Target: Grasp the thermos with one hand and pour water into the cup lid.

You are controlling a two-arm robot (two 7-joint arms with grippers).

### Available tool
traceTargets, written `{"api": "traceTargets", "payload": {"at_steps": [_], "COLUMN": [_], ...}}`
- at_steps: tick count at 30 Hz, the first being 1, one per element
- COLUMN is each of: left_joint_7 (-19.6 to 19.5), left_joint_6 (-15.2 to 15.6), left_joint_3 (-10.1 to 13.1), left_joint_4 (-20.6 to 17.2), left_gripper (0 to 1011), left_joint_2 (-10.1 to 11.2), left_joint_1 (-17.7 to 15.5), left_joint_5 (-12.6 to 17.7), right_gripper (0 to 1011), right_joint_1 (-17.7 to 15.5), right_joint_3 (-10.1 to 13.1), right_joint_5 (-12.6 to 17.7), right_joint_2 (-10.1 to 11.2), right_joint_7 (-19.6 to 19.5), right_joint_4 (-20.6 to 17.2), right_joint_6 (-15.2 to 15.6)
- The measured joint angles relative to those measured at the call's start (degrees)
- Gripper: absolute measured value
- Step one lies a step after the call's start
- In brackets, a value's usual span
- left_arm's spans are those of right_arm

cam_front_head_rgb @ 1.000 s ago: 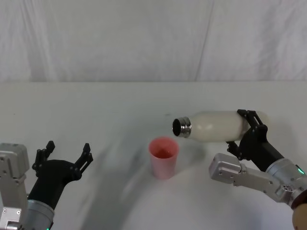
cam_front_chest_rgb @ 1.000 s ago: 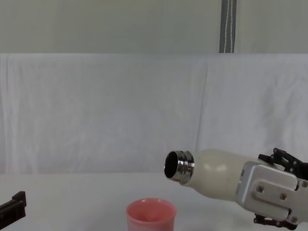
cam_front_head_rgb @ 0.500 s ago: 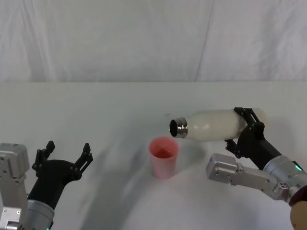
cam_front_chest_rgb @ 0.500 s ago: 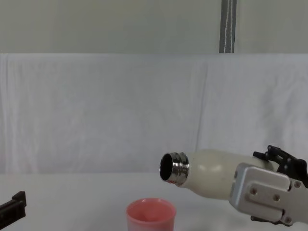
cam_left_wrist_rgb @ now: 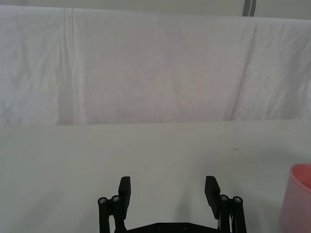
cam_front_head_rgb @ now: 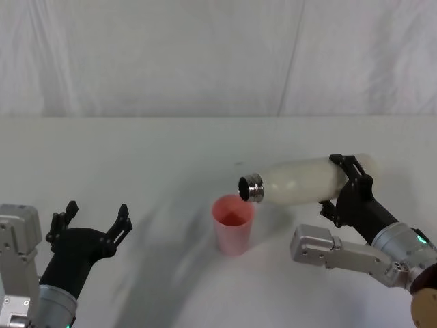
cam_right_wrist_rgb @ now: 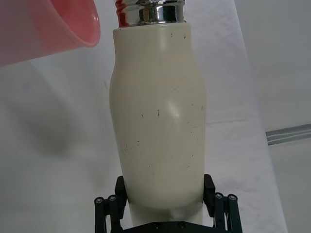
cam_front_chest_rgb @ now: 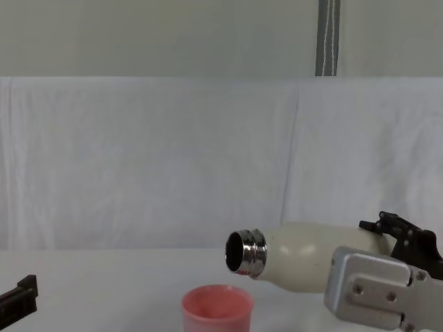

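- The right gripper point(cam_front_head_rgb: 348, 183) has its fingers clamped on the base end of the thermos point(cam_front_head_rgb: 300, 181), one finger on each side of the cream-white body.
- The right wrist view confirms it: the black fingers point(cam_right_wrist_rgb: 122, 193) press against both flanks of the thermos point(cam_right_wrist_rgb: 158, 111) near its bottom, with no gap to be seen.
- The thermos is lifted off the table point(cam_front_head_rgb: 136, 157) and lies close to level, its steel neck point(cam_front_head_rgb: 251, 188) pointing toward the robot's left and dipping a little.
- From the chest view the thermos point(cam_front_chest_rgb: 297, 252) hangs above table height, and its open mouth point(cam_front_chest_rgb: 237, 252) sits higher than the cup lid point(cam_front_chest_rgb: 217, 309).
- The cup lid point(cam_front_head_rgb: 233, 224) stands upright on the table, salmon-pink, with the bottle's mouth over its right rim.
- No stream of water can be made out between mouth and cup lid, and I cannot tell whether there is liquid inside.
- In the right wrist view the pink cup lid point(cam_right_wrist_rgb: 46, 29) shows just beside the steel neck point(cam_right_wrist_rgb: 150, 10).
- The left gripper point(cam_front_head_rgb: 92, 222) hovers low at the near left, well apart from the cup lid, fingers spread wide and holding nothing.
- The left wrist view shows its two fingertips point(cam_left_wrist_rgb: 124, 187) set wide apart over bare table, with the cup lid point(cam_left_wrist_rgb: 297, 199) at the edge.
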Motion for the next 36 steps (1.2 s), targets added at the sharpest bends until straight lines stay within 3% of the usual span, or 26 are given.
{"api": "traceTargets", "payload": {"at_steps": [36], "left_joint_7": [0.0], "left_joint_6": [0.0], "left_joint_3": [0.0], "left_joint_4": [0.0], "left_gripper": [1001], "left_joint_2": [0.0], "left_joint_1": [0.0], "left_joint_5": [0.0], "right_gripper": [951], "right_joint_1": [0.5], "right_joint_3": [-1.2], "right_joint_5": [-3.0], "right_joint_2": [1.4], "right_joint_7": [-0.6], "right_joint_4": [-0.4], "right_joint_6": [0.9]}}
